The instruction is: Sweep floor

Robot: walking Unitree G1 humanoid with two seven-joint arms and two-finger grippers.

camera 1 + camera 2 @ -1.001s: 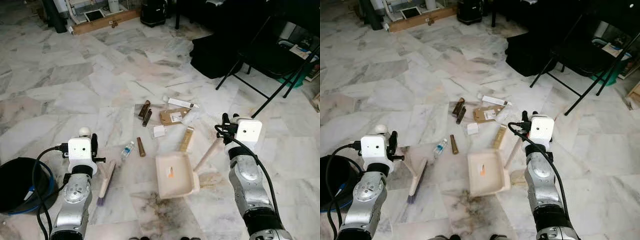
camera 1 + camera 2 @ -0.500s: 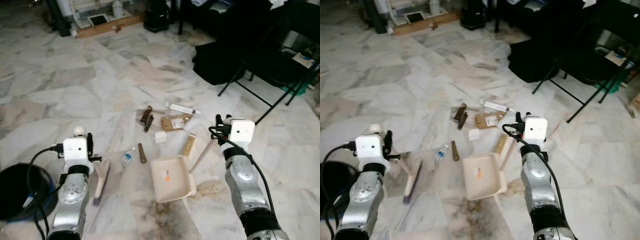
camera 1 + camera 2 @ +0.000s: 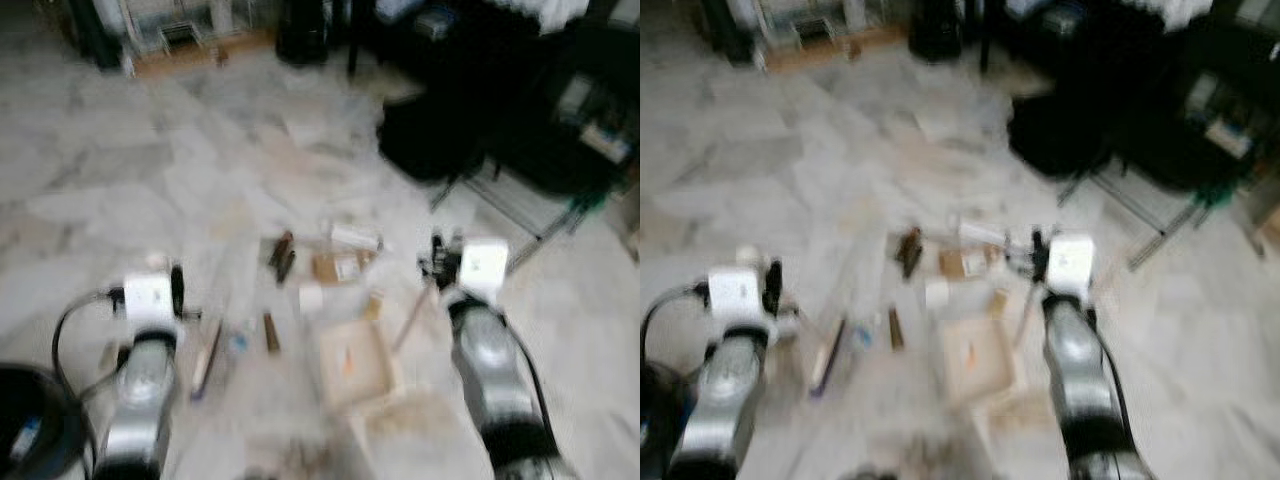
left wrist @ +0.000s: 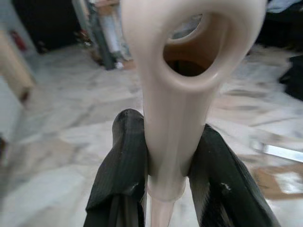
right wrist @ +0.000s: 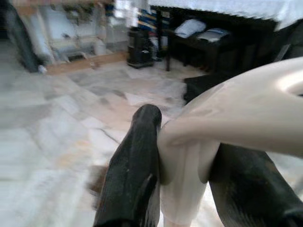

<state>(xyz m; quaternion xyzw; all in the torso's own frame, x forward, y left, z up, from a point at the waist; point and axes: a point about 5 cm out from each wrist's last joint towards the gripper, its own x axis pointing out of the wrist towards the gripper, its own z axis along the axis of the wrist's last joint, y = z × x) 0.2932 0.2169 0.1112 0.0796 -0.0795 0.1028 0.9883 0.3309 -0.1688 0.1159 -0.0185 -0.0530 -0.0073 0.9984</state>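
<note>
Floor (image 3: 150, 170) of pale marble is seen blurred in both eye views. A brush (image 3: 207, 355) lies at about 8 o'clock from the scene's middle, its cream handle (image 4: 176, 118) clamped between the two black fingers (image 4: 124, 156) of the left pincer (image 4: 165, 161), which is closed tight on it (the looped end of the handle stands out past the fingertips). A cream dustpan (image 3: 355, 362) rests on the floor near the middle, at about 6 o'clock from the litter; its handle (image 5: 189, 156) rises toward 2 o'clock and is gripped by the right pincer (image 5: 182, 165), whose fingers (image 5: 132, 161) are pressed against both sides of it. Litter is scattered just beyond the dustpan: a brown cardboard piece (image 3: 338, 266), dark sticks (image 3: 281, 254), a small white scrap (image 3: 311, 297). A dark bucket (image 3: 25, 425) sits at 8 o'clock, near the left arm. Black furniture (image 3: 480, 110) stands at 1 o'clock; its details cannot be made out.
</note>
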